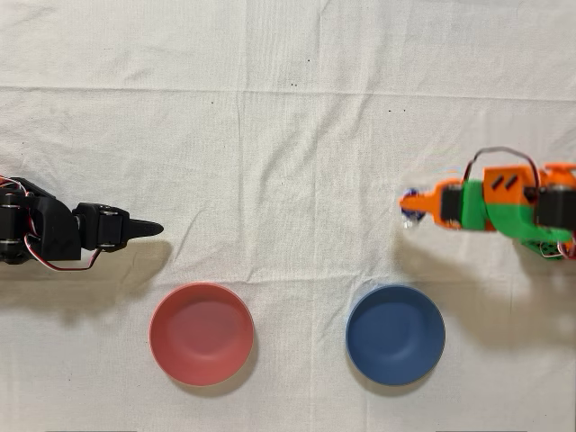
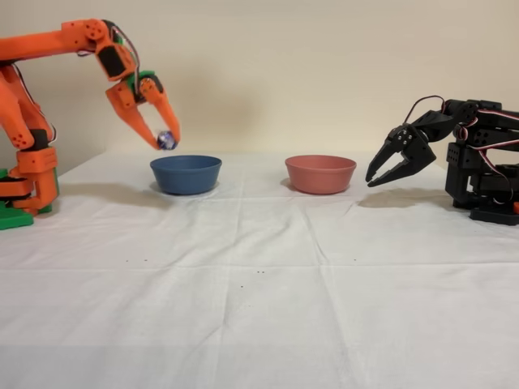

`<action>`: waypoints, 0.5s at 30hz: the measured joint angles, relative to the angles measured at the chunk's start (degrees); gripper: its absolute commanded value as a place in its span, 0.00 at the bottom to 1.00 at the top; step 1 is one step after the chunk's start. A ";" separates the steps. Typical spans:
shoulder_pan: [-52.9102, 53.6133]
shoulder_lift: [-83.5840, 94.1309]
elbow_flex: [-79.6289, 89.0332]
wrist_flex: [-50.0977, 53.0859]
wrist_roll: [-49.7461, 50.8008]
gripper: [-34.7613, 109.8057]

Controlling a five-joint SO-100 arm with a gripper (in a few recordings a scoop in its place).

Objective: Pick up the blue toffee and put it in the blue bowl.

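So the blue toffee [image 2: 167, 140] is up in the air, pinched between the tips of the orange arm's pincer [image 2: 165, 138], which is clamped on it. In the fixed view it hangs just above the back-left rim of the blue bowl [image 2: 186, 174]; from overhead it sits up and a bit right of the bowl, not over it. The red-pink bowl [image 2: 320, 173] sits beside it on the white-clothed worktop [image 2: 259, 308]. The black arm [image 2: 454, 158] is idle.

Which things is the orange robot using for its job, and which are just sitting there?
For the job: the blue toffee, held up in the orange tool; the blue bowl.

Just sitting there: the red-pink bowl; the idle black arm; the white cloth.
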 measured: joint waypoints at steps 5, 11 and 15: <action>-9.14 -3.60 -8.79 2.46 -1.58 0.31; -21.18 -11.16 -17.75 3.08 -0.26 0.31; -28.04 -17.84 -22.85 3.08 1.85 0.31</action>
